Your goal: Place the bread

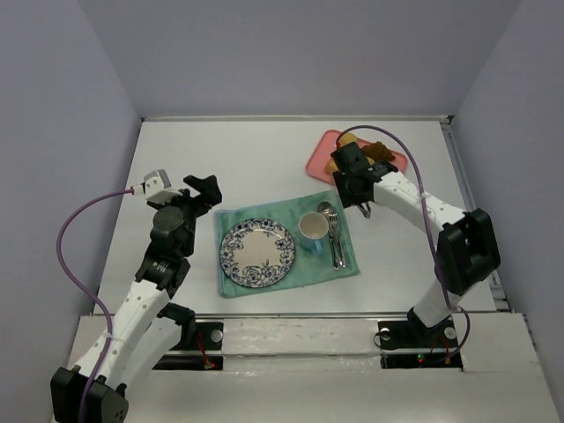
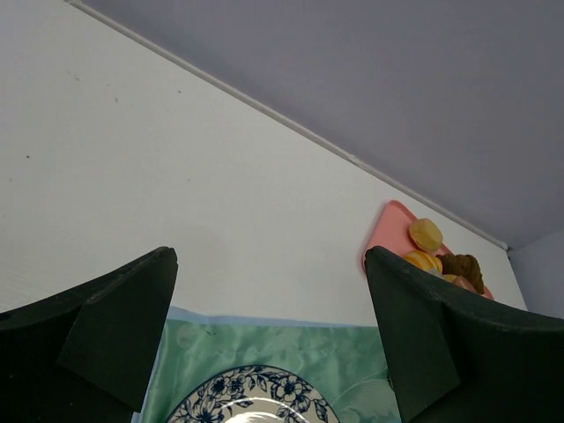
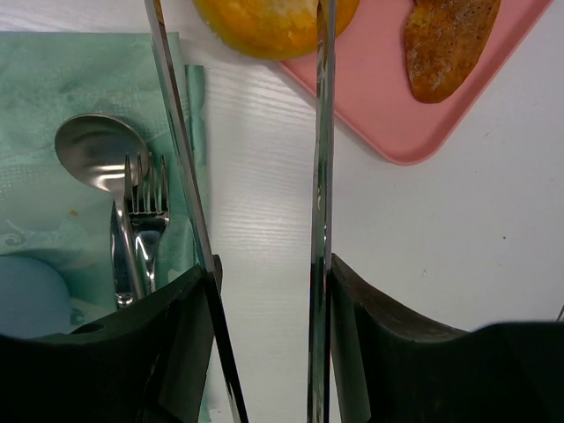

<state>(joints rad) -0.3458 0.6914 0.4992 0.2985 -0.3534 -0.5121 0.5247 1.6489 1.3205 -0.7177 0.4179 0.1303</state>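
A white table fills the middle of the top view, carrying a green cloth at centre, a pink tray at upper right, and the two arm bases along its bottom edge.

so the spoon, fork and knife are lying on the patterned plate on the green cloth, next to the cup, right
Not quite. The top external view shows the spoon, fork and knife lying on the green cloth itself, right of the cup. The patterned plate has no cutlery on it.
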